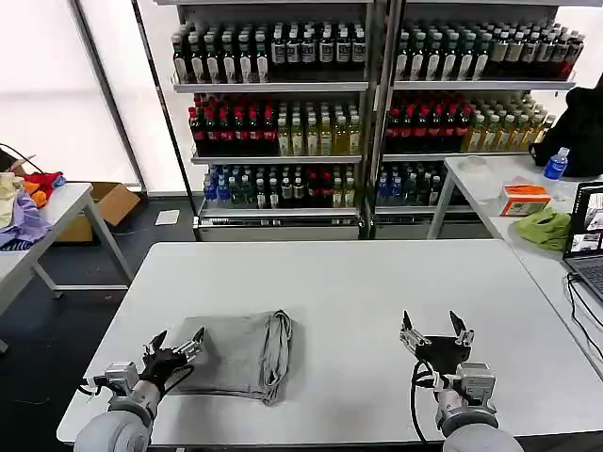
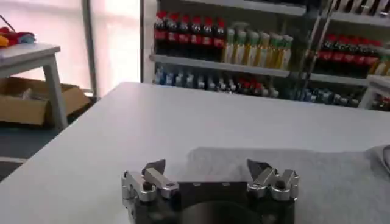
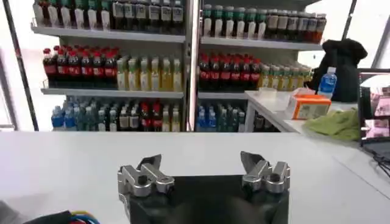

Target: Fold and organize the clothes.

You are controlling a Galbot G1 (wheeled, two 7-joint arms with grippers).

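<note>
One light grey shirt of the clothes point(image 1: 237, 355) lies folded into a flat rectangle on the white table point(image 1: 349, 282), near its front left. My left gripper point(image 1: 174, 342) is open at the shirt's left edge, low over the table. In the left wrist view the left gripper point(image 2: 207, 168) has its fingers spread wide, with the grey shirt point(image 2: 317, 182) just ahead of them. My right gripper point(image 1: 436, 325) stands open over bare table at the front right, well apart from the shirt. The right wrist view has the right gripper point(image 3: 200, 161) with nothing between its fingers.
A side table point(image 1: 490, 184) on the right holds a lime-green cloth point(image 1: 545, 227), an orange box point(image 1: 524, 199), a water bottle point(image 1: 557, 164) and a laptop point(image 1: 589, 235). Another table point(image 1: 57, 212) at the left carries coloured fabrics. Drink shelves point(image 1: 283, 104) stand behind.
</note>
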